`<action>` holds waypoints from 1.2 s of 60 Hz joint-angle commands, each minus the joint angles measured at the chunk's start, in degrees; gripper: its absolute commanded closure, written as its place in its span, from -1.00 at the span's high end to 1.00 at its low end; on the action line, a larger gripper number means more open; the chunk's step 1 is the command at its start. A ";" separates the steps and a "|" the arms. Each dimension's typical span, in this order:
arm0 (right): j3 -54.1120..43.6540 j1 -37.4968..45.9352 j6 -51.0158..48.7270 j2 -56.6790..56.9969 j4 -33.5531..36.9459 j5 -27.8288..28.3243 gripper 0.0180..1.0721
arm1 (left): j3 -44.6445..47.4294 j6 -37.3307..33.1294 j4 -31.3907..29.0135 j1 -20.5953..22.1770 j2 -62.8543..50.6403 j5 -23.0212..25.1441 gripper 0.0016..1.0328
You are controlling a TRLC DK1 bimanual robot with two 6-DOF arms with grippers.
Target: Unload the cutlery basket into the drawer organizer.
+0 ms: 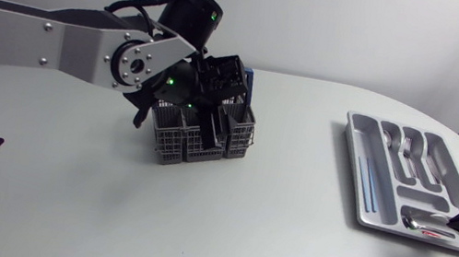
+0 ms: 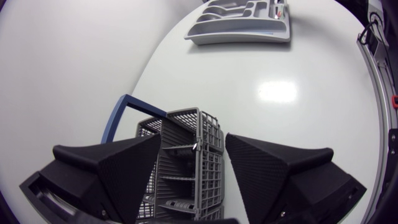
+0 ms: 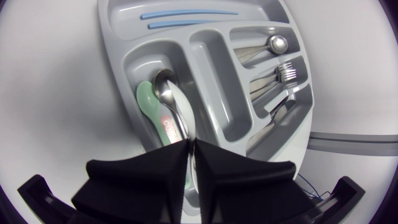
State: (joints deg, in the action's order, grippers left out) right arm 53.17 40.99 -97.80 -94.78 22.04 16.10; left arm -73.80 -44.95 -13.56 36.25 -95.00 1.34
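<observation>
Right claw [image 3: 191, 163] pinched narrow on silver spoon [image 3: 176, 99], already down in drawer organizer [image 3: 214, 81] slot beside green spoon [image 3: 148, 102]. Best: open gently, lift straight up. Left claw [image 2: 193, 142] wide open over cutlery basket [image 2: 208, 124] on worktop [image 2: 280, 124].

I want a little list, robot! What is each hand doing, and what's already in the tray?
Left gripper: open, just above the cutlery basket
Right gripper: shut on the metal spoon by its handle, over the drawer organizer
Already in organizer: green spoon, fork, two blue sticks
</observation>
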 commanded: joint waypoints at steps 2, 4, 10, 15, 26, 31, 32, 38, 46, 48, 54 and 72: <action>-1.22 -0.04 -2.13 -1.11 -1.48 -1.77 0.23 | 1.03 -4.27 0.20 0.75 -1.59 -1.34 0.42; -1.49 -0.21 -1.96 -1.02 -1.83 -2.21 0.47 | 0.85 -4.97 0.20 0.84 -1.85 -1.52 0.42; -1.58 -0.21 -1.34 -0.23 -2.36 -2.21 0.74 | 0.24 -7.52 0.20 1.28 -3.00 -2.75 0.42; -1.31 -0.12 -0.20 1.27 -1.83 -1.86 0.85 | -0.20 -9.10 0.20 1.46 -4.05 -3.10 0.41; -2.54 0.40 1.47 5.93 1.16 2.01 0.88 | -2.14 -12.53 0.29 1.63 -6.07 -3.45 0.17; -4.21 0.05 2.26 7.33 1.34 3.15 0.88 | -3.10 -13.76 0.29 1.63 -7.13 -3.45 0.06; -4.74 -0.12 2.70 7.77 1.34 3.77 0.88 | -3.46 -14.29 0.29 1.54 -7.48 -3.45 0.00; -6.41 -1.35 4.20 9.18 1.69 5.26 0.88 | -4.69 -17.72 0.29 1.37 -8.97 -3.63 -0.22; -8.87 -3.29 5.78 10.67 1.78 6.58 0.88 | -7.76 -20.71 0.20 0.58 -10.91 -4.24 -0.44; -9.31 -3.64 6.22 11.02 1.78 6.67 0.88 | -8.47 -21.06 0.03 0.22 -11.26 -4.33 -0.44; -10.98 -5.22 7.27 12.17 1.78 7.19 0.88 | -10.66 -22.29 -1.03 -0.74 -12.93 -4.51 -0.44; -13.09 -7.59 9.03 12.52 1.42 8.07 0.88 | -12.60 -25.98 -7.62 -1.09 -13.98 -4.86 -0.44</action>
State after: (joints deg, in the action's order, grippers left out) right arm 41.85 34.15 -89.76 -82.61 22.94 23.81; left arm -84.77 -68.23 -19.92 35.31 -107.13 -3.49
